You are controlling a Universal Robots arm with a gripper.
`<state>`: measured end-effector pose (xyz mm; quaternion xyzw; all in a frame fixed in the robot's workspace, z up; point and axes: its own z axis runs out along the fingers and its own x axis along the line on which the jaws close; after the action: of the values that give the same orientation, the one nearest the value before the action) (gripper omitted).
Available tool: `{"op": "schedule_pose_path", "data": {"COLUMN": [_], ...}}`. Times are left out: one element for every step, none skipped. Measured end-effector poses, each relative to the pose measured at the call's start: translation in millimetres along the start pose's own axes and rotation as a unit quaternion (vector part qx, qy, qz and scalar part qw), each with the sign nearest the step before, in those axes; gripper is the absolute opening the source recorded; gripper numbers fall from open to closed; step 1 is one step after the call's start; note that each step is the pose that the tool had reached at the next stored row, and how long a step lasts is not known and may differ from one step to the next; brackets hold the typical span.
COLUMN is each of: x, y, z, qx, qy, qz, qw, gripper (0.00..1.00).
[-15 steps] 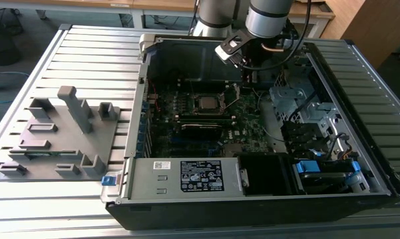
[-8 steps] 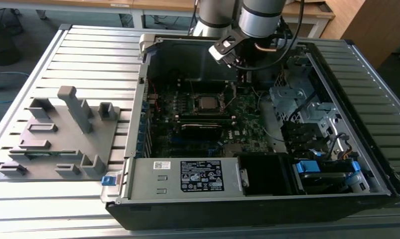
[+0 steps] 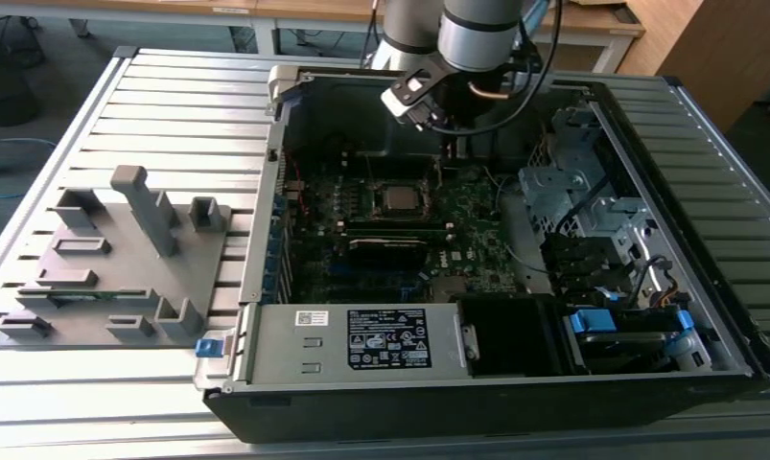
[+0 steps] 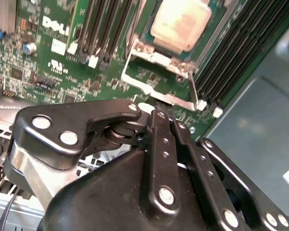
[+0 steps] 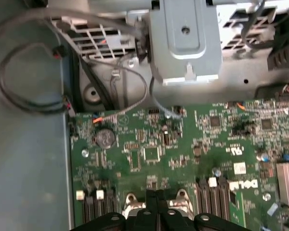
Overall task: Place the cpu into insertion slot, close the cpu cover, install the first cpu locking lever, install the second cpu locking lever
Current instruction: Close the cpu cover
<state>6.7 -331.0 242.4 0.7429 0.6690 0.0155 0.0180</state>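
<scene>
We log the dull-silver square cpu (image 4: 180, 21) seated midway between the green motherboard's (image 4: 43, 57) side edges, black claw (image 4: 166, 114) closed empty nearby; we judge it light, rigid, fragile, best held by its edges.

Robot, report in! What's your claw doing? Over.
Claw shut, tips at the cpu cover edge. The cpu sits in the insertion slot, cover not closed. Nothing blocking.

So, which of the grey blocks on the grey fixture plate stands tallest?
The narrow grey upright post on the grey fixture plate; every other block there is clearly lower.
</scene>
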Motion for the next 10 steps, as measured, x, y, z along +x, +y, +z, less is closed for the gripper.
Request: {"op": "schedule_pose_path", "data": {"x": [-0.4, -0.7, -1.0, -1.3, -1.6, -1.8, -2.1, -2.4, -2.6, -2.6], "y": [-3.3, -6.3, -9.2, -12.3, -14.9, -17.4, -19.8, -22.1, -24.1, -25.3], "z": [-0.1, -0.3, -0.4, -0.6, -0.7, -0.8, -0.8, -0.9, -0.9, -0.9], "qx": [-0.0016, -0.0029, -0.0042, -0.0055, -0.0066, -0.0076, -0.0085, -0.0095, -0.0103, -0.0108], "qy": [0.0002, 0.0002, 0.0003, 0.0004, 0.0005, 0.0006, 0.0007, 0.0008, 0.0009, 0.0010], "qz": [0.000, 0.000, 0.000, 0.000, 0.000, 0.000, 0.000, 0.000, 0.000, 0.000], "qw": [1.0000, 1.0000, 1.0000, 1.0000, 1.0000, 1.0000, 1.0000, 1.0000, 0.9999, 0.9999], "gripper": [0.10, 0.10, 0.10, 0.10, 0.10, 0.10, 0.10, 0.10, 0.10, 0.10]}}
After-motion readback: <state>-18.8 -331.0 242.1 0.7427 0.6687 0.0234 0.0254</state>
